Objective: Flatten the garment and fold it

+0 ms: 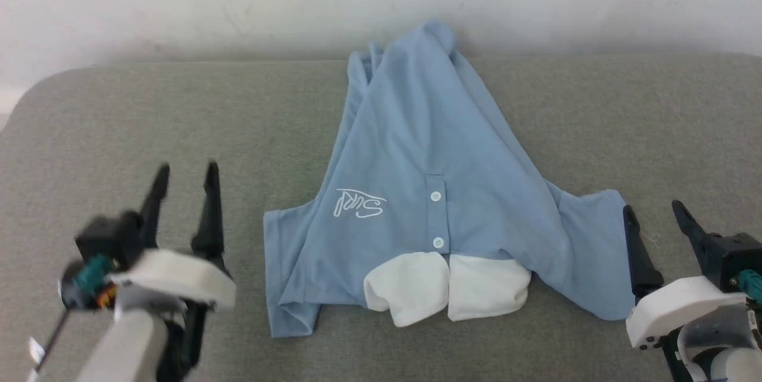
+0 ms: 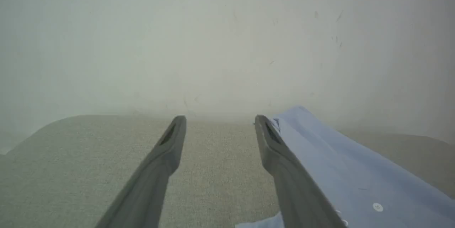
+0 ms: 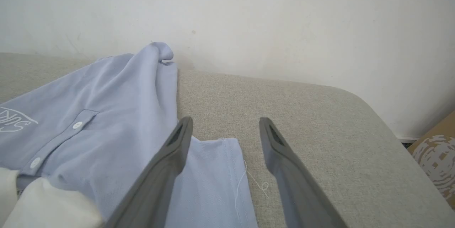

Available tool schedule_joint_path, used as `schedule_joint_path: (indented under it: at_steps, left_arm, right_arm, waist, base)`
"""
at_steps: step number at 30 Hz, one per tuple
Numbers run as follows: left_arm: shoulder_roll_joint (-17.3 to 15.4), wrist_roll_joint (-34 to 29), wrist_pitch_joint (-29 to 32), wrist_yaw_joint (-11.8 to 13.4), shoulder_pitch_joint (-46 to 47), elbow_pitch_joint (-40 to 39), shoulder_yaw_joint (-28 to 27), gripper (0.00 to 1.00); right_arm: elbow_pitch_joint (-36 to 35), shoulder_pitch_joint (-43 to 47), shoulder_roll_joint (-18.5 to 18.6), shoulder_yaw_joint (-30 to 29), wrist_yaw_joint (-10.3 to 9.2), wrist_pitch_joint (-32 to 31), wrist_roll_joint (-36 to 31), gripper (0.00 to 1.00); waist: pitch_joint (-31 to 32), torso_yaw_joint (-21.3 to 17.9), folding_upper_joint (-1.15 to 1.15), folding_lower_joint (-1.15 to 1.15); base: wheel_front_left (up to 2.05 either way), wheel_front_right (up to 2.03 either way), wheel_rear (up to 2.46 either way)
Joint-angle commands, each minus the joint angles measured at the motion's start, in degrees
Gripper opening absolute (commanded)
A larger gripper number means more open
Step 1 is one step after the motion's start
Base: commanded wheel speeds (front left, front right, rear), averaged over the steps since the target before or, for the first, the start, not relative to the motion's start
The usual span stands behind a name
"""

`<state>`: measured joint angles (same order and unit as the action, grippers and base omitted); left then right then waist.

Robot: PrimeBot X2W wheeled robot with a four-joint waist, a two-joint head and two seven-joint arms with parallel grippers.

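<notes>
Left hand (image 1: 186,166): spread, empty, over bare table (image 1: 149,108), with the garment (image 1: 428,150) well apart at its 3 o'clock. Right hand (image 1: 652,208): spread, poised at the sleeve (image 3: 213,171) edge; it hovers well above, not touching. The garment lies mid-table, bunched to a peak at 12 o'clock, white collar (image 1: 446,287) at 6. We judge flattening comes 1st: pinch 1 layer per sleeve and draw outward evenly. The hem end is crumpled and its layers are unreadable; the left hand is blurred.
</notes>
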<state>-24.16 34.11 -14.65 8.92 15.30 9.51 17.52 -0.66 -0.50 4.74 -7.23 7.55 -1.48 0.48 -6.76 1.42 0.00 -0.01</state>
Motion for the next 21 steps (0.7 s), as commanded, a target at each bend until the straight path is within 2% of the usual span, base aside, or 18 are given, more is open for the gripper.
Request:
schedule_joint_path:
  at_steps: [1, 6, 9, 12, 16, 21]
  left_arm:
    - [0.34, -0.23, 0.16, 0.94, -3.00, -1.58, 0.44, 1.00]
    - [-0.48, -0.79, 3.24, 2.63, -9.83, -6.32, 2.83, 1.00]
    - [-1.83, -1.09, 7.18, 3.29, -11.31, -9.15, 4.16, 1.00]
    - [-3.45, -0.38, 14.33, 3.81, -12.21, -12.33, 5.96, 1.00]
    - [-5.74, 1.31, 27.15, 5.07, -13.33, -16.55, 9.22, 1.00]
    - [-7.33, 2.81, 39.82, 8.55, -13.82, -20.37, 11.73, 1.00]
  right_arm:
    - [-0.01, 0.71, -0.26, 0.24, -0.06, -0.04, 0.73, 1.00]
    - [-0.35, 0.78, -0.56, 0.51, -0.06, -0.11, 1.64, 1.00]
    - [-0.75, 0.81, -0.35, 0.45, -0.06, -0.31, 1.30, 1.00]
    - [-1.16, 0.82, -0.27, 0.34, -0.06, -0.56, 0.99, 1.00]
    - [-1.36, 0.72, -0.28, 0.40, -0.06, -0.80, 0.75, 1.00]
    - [-1.40, 0.17, -0.23, 0.60, -0.06, -0.74, 0.62, 1.00]
  waist:
    - [2.04, 2.18, 0.00, 0.01]
    - [1.91, 2.45, 0.00, 0.01]
    - [1.46, 2.59, 0.00, 0.01]
    - [0.60, 2.68, 0.00, 0.01]
    - [-0.57, 2.57, 0.00, 0.01]
    - [-2.17, 2.02, 0.00, 0.01]
  base:
    - [0.00, 0.00, 0.00]
    - [0.00, 0.00, 0.00]
    - [0.00, 0.00, 0.00]
    - [0.00, 0.00, 0.00]
    - [0.00, 0.00, 0.00]
    - [0.00, 0.00, 0.00]
